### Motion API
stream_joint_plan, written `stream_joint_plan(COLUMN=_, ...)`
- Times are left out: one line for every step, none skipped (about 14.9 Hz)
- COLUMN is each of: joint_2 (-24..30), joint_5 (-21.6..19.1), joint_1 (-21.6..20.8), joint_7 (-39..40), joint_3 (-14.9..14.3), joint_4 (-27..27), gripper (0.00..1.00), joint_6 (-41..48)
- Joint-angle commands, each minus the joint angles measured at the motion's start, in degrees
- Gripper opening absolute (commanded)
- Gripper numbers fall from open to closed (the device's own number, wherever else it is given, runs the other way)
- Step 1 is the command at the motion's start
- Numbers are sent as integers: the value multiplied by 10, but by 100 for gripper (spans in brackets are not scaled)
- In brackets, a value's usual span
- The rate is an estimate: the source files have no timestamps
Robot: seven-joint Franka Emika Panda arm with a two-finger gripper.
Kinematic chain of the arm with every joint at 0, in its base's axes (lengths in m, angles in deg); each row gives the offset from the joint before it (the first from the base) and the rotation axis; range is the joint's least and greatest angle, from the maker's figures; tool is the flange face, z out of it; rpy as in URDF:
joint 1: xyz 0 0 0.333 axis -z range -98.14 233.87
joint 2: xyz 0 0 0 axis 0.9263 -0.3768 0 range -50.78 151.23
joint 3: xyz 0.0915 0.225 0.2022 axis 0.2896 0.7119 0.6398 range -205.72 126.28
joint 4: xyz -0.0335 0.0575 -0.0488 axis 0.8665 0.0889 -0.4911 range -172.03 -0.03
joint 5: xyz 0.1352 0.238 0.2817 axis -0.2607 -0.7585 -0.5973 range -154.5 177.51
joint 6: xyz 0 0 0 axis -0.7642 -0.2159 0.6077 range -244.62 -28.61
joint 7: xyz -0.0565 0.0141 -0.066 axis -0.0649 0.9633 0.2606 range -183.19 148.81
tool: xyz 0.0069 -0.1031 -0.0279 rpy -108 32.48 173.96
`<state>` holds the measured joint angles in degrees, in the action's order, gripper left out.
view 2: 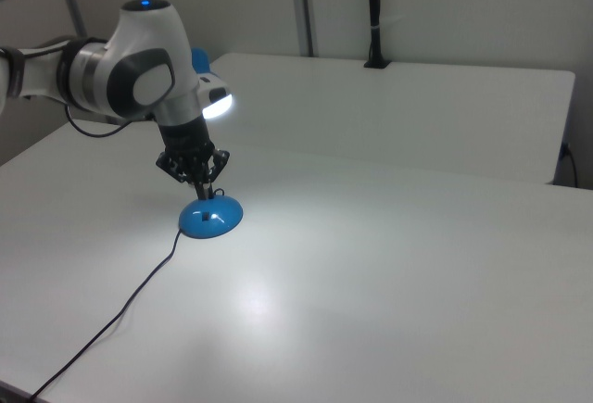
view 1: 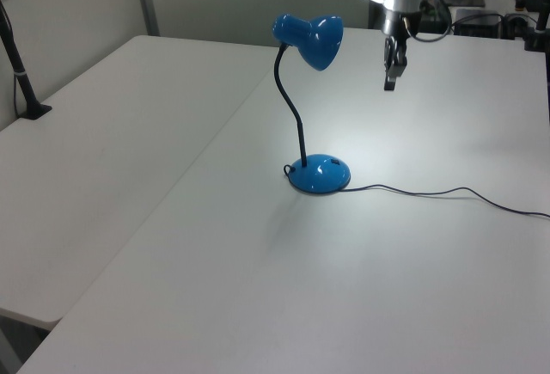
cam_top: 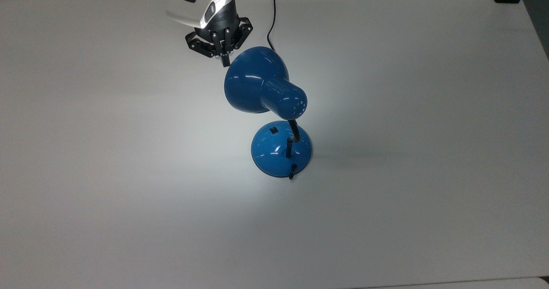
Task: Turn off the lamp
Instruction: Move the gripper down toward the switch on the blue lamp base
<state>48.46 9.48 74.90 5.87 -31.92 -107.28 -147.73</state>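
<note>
Top view: my claw (cam_top: pixel 224 60), fingers drawn together and holding nothing, hangs in the upper middle of the frame just beside the shade rim of the lamp (cam_top: pixel 263 87), whose base sits at centre with the switch (cam_top: pixel 272 130) on its upper-left slope, the table (cam_top: pixel 429 152) glowing around it. Left view: claw (view 1: pixel 390 80) at upper right, well above the base (view 1: pixel 319 174). Right view: lamp lit; I judge a descent clear of the shade onto the switch serves best.
</note>
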Motion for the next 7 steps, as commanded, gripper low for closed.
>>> stream_joint_plan(joint_2=13, joint_5=-52, joint_1=-7, joint_7=-15, joint_3=1, joint_4=-50, gripper=0, joint_6=-57)
stream_joint_plan(joint_2=12, joint_5=-68, joint_1=-11, joint_7=-15, joint_3=2, joint_4=-64, gripper=0, joint_6=-84)
stream_joint_plan(joint_2=3, joint_5=-81, joint_1=-24, joint_7=-15, joint_3=2, joint_4=-83, gripper=0, joint_6=-124)
stream_joint_plan(joint_2=-11, joint_5=-83, joint_1=-33, joint_7=-16, joint_3=2, joint_4=-86, gripper=0, joint_6=-151)
stream_joint_plan(joint_2=-29, joint_5=-95, joint_1=-39, joint_7=-17, joint_3=2, joint_4=-85, gripper=0, joint_6=-170)
stream_joint_plan(joint_2=-37, joint_5=-111, joint_1=-44, joint_7=-17, joint_3=2, joint_4=-85, gripper=0, joint_6=-188)
stream_joint_plan(joint_2=-46, joint_5=-125, joint_1=-52, joint_7=-17, joint_3=2, joint_4=-85, gripper=0, joint_6=-206)
